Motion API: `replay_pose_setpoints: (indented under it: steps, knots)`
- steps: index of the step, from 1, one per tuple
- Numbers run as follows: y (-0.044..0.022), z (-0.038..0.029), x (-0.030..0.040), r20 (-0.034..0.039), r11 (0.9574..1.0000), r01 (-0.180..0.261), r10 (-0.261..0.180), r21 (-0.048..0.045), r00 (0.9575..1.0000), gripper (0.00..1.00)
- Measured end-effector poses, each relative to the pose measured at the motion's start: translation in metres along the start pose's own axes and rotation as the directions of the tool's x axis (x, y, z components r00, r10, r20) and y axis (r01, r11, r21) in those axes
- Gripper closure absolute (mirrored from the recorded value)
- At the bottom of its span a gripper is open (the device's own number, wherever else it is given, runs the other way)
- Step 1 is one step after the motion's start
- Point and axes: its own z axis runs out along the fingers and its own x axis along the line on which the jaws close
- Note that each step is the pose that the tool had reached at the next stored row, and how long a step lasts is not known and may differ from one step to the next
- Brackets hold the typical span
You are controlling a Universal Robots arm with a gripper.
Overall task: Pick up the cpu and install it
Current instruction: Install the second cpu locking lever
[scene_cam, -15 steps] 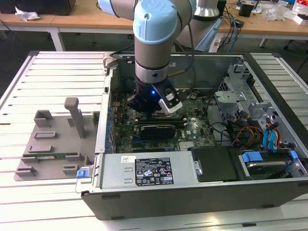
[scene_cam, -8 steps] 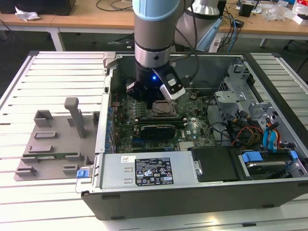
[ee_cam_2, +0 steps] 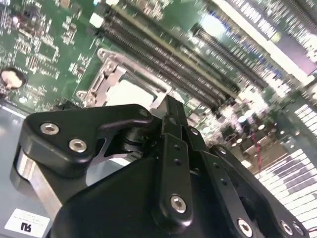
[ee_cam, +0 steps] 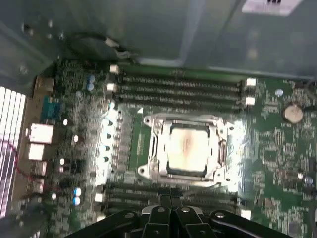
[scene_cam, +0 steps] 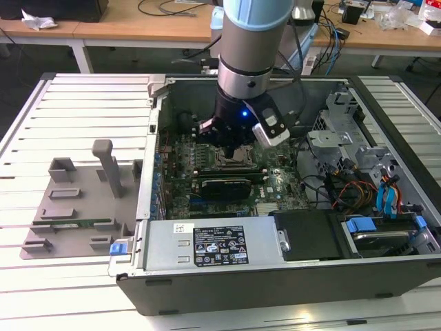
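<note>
Slatted white desk (scene_cam: 76, 110) carrying an open computer case (scene_cam: 289, 276), claw (scene_cam: 231, 153) lowered inside over the green motherboard (ee_cam: 277, 148), cpu (ee_cam: 187, 148) seated in the metal socket frame (ee_cam: 148, 148) just beneath the claw, claw shut.

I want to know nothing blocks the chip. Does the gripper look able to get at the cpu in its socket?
Probably yes. The cpu lies uncovered in the socket frame, and the gripper hangs just above the motherboard beside it, with nothing between them.
</note>
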Motion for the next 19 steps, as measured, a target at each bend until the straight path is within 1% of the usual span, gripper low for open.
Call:
replay_pose_setpoints:
  steps: [1, 2, 3, 4, 5, 9, 11, 14, 15, 16, 19]
  knots:
    - [-0.0021, 0.0004, 0.0002, 0.0001, 1.0000, 0.000, 0.000, -0.0054, 1.0000, 0.89]
    - [-0.0035, 0.0009, 0.0005, 0.0014, 0.9998, 0.000, 0.000, -0.0218, 1.0000, 0.89]
    - [-0.0048, 0.0014, 0.0008, 0.0019, 0.9996, 0.000, 0.000, -0.0273, 1.0000, 0.89]
    - [-0.0086, 0.0017, 0.0016, 0.0021, 0.9996, 0.000, 0.000, -0.0299, 1.0000, 0.89]
    - [-0.0100, 0.0030, 0.0020, 0.0023, 0.9995, 0.000, 0.000, -0.0325, 1.0000, 0.89]
    - [-0.0108, 0.0096, 0.0031, 0.0019, 0.9994, 0.000, 0.000, -0.0348, 1.0000, 0.89]
    - [-0.0110, 0.0131, 0.0050, 0.0019, 0.9994, 0.000, 0.000, -0.0352, 1.0000, 0.89]
    - [-0.0111, 0.0166, 0.0081, 0.0019, 0.9994, 0.000, 0.000, -0.0352, 1.0000, 0.89]
    - [-0.0113, 0.0190, 0.0097, 0.0019, 0.9994, 0.000, 0.000, -0.0352, 1.0000, 0.89]
    - [-0.0115, 0.0230, 0.0128, 0.0019, 0.9994, 0.000, 0.000, -0.0352, 1.0000, 0.89]
    - [-0.0117, 0.0295, 0.0187, 0.0019, 0.9994, 0.000, 0.000, -0.0353, 1.0000, 0.89]
